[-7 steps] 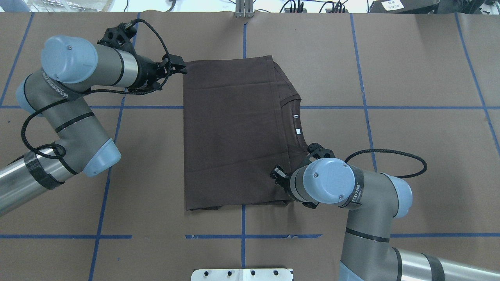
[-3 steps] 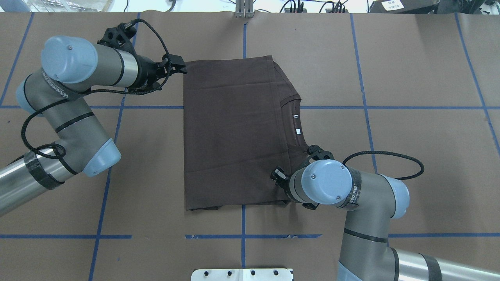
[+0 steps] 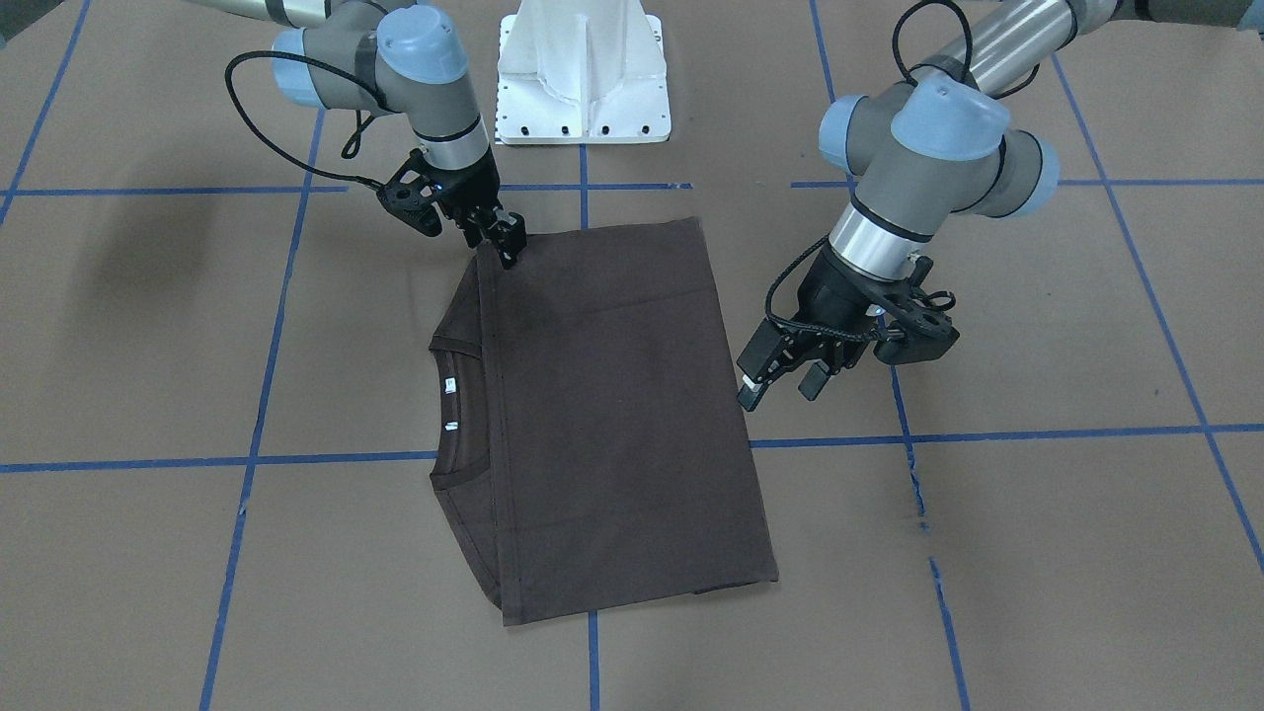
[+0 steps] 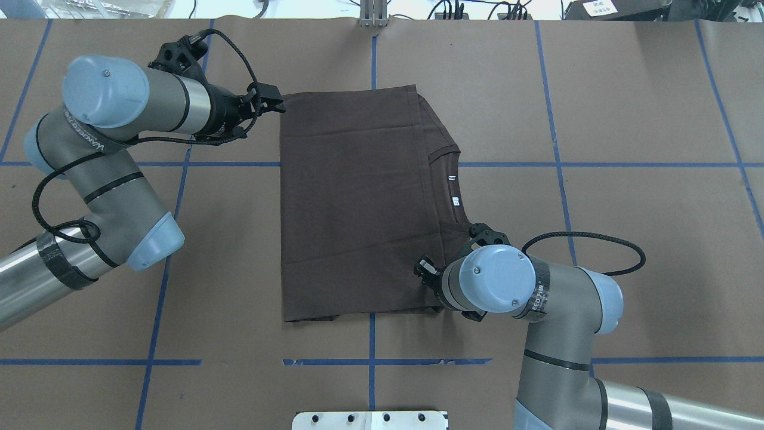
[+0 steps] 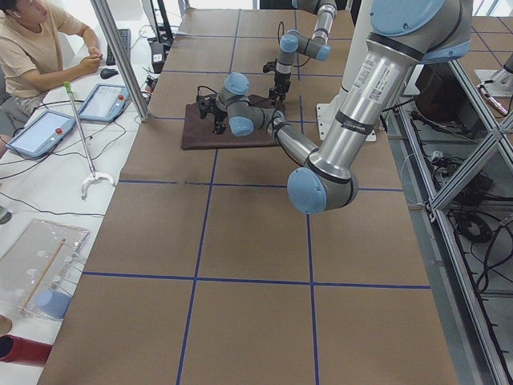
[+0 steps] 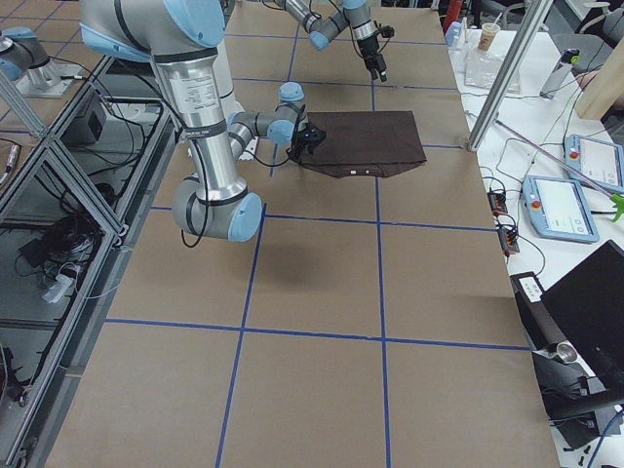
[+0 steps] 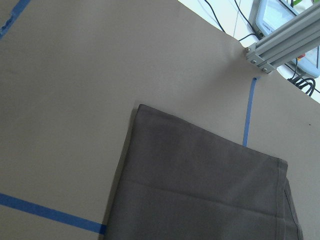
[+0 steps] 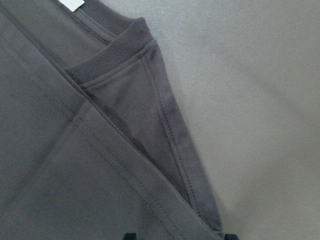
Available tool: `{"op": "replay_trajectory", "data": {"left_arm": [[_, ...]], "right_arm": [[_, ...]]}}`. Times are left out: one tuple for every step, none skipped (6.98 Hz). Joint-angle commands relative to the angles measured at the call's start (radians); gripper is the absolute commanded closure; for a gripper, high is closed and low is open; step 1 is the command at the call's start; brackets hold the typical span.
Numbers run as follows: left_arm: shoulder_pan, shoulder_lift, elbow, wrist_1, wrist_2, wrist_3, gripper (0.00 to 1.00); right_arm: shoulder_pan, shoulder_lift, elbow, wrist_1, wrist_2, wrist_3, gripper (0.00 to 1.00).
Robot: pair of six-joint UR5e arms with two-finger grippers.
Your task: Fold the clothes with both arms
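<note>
- The dark brown T-shirt lies flat in the middle of the brown tabletop. It is folded into a neat block.
- In the front view its round collar sticks out on the left side, with small white tags inside it.
- The left gripper is at the right of the front view, just beside the shirt's right edge. Its two fingers are spread apart and nothing is between them.
- The right gripper is at the upper left corner of the shirt in the front view. Its wrist camera shows two dark fingertips far apart at the bottom of the frame, with the folded edge of the shirt between them.
- Blue tape lines cross the tabletop and make big squares.
- The white base stands at the top middle of the front view.
- In the left side view a clear tray sits at the lower left, on the white surface beside the tabletop. A thin stick and a round light-blue thing lie in it.
- A person sits at the upper left of that view.
</note>
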Motion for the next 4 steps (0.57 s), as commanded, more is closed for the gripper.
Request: {"op": "replay_trajectory", "data": {"left_arm": [[0.000,0.000,0.000,0.000,0.001,-0.013,0.02],[0.000,0.000,0.000,0.000,0.001,-0.013,0.02],[0.000,0.000,0.000,0.000,-0.001,-0.013,0.02],[0.000,0.000,0.000,0.000,-0.001,-0.013,0.02]], "right_arm": [[0.000,0.005,-0.004,-0.001,0.000,0.000,0.37],[-0.002,0.006,-0.015,0.001,0.001,-0.001,0.39],[-0.002,0.008,-0.015,0.001,0.003,0.000,0.43],[0.000,0.008,-0.020,-0.001,0.003,0.000,0.45]]}}
